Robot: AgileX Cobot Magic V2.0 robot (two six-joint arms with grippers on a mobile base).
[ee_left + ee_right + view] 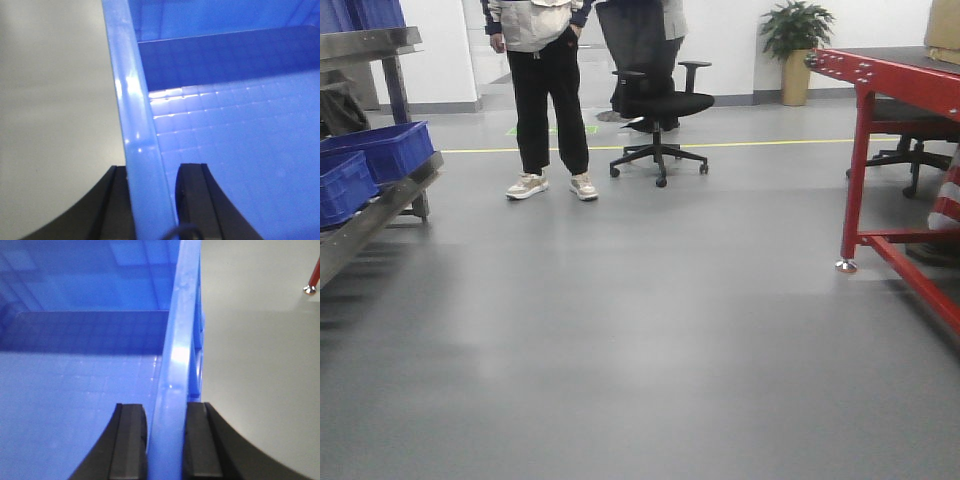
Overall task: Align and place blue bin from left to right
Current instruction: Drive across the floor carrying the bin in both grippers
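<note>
Plastic of the blue bin (240, 150) fills both wrist views, its gridded inside facing up and the grey floor (50, 100) showing just outside each side wall. On its left wall the left jaws are clenched (1 black finger (192, 200) inside, the other outside against the rim), and the right jaws grasp the opposite wall the same way, 1 finger (127, 440) inside. Whether the bin rests on the floor or hangs clear of it I cannot tell.

Readable text, labels, brands, numbers, signs: none. Nothing legible on any surface in the front, left-wrist or right-wrist views.
</note>
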